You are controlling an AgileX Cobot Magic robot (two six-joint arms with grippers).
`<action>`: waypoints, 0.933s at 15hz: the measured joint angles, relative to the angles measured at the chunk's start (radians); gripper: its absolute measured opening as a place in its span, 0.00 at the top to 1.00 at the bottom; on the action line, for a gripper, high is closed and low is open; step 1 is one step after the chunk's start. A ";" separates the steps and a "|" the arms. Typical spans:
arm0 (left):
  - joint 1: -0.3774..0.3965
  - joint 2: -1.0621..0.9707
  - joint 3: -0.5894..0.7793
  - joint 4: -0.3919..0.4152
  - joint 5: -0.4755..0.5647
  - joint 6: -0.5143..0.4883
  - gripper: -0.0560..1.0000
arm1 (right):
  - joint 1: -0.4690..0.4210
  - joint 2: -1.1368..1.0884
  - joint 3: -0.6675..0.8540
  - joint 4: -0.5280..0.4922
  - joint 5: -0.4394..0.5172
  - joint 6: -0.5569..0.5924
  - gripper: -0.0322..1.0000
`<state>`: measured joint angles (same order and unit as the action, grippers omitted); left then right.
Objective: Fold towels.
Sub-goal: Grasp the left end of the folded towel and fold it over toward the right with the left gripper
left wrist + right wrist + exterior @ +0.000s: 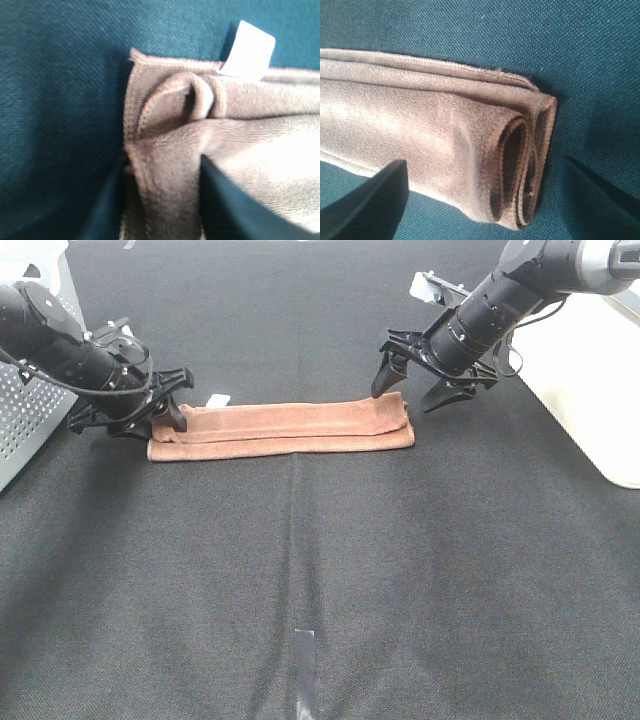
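The reddish-brown towel (pixel 282 427) lies folded lengthwise into a long narrow strip across the black table, with its small white tag (pixel 218 400) at the left end. My left gripper (pixel 160 412) is down on the strip's left end. In the left wrist view its fingers (pixel 220 200) press against both sides of a bunched part of the towel (pixel 165 190), below the tag (pixel 248 50). My right gripper (pixel 412 392) is open and straddles the right end. The right wrist view shows the rolled layers (pixel 520 165) between wide-apart fingers (pixel 367 205).
A white perforated basket (pixel 25 390) stands at the left edge behind my left arm. A white box or bin (pixel 590 380) sits at the right edge. A strip of tape (pixel 304 670) marks the black table cloth near the front.
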<state>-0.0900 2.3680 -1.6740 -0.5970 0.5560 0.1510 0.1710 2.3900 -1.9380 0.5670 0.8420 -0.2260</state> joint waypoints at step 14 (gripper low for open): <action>0.017 -0.084 -0.249 0.290 0.301 -0.171 0.89 | 0.000 -0.066 -0.001 0.023 0.035 0.001 0.24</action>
<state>-0.0730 2.2840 -1.9230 -0.3070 0.8570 -0.0200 0.1710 2.3240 -1.9390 0.5900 0.8770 -0.2250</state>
